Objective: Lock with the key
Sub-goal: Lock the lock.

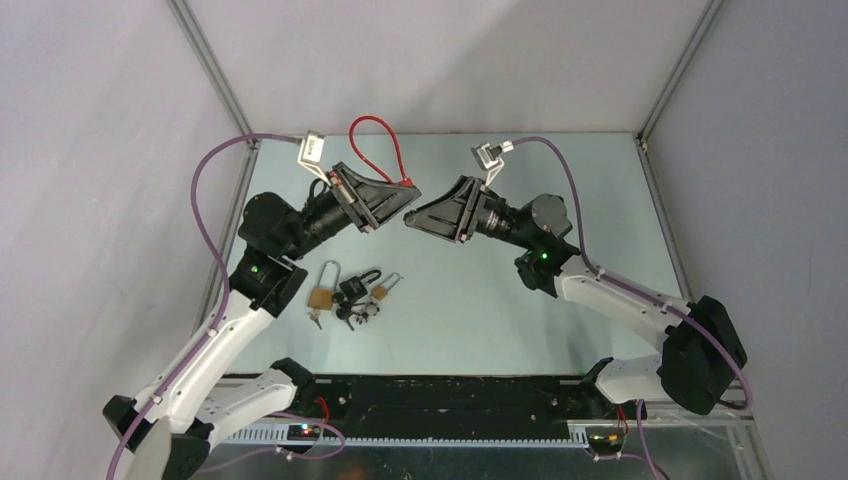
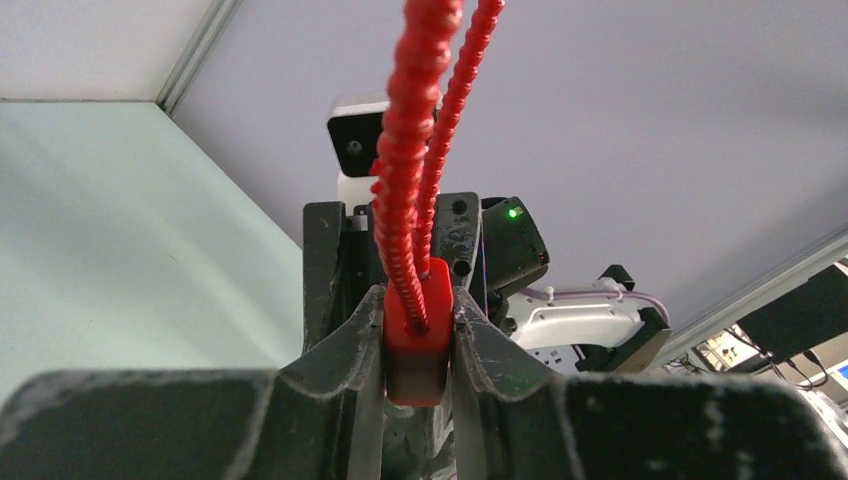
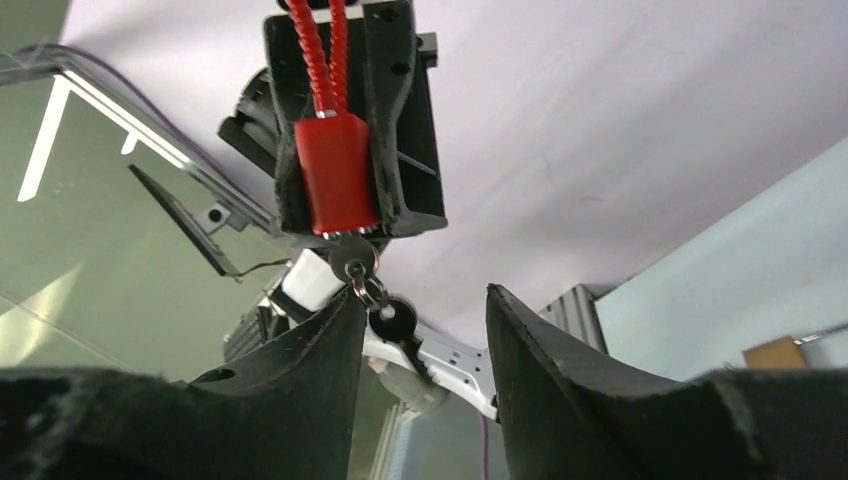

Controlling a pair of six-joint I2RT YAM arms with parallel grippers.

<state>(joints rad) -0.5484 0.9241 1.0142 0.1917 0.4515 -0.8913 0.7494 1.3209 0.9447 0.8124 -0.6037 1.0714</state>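
Two grippers meet at the red plastic cable-loop padlock [image 3: 335,185]: left gripper [image 1: 398,200] clenches its body; right gripper [image 3: 424,305] beside it stands released, small silver key [image 3: 352,258] near one finger edge.

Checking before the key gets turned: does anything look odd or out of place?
Nothing damaged. One oddity: a black spare key dangles on the ring from the key in the red lock, close beside the open right gripper, where it might snag.
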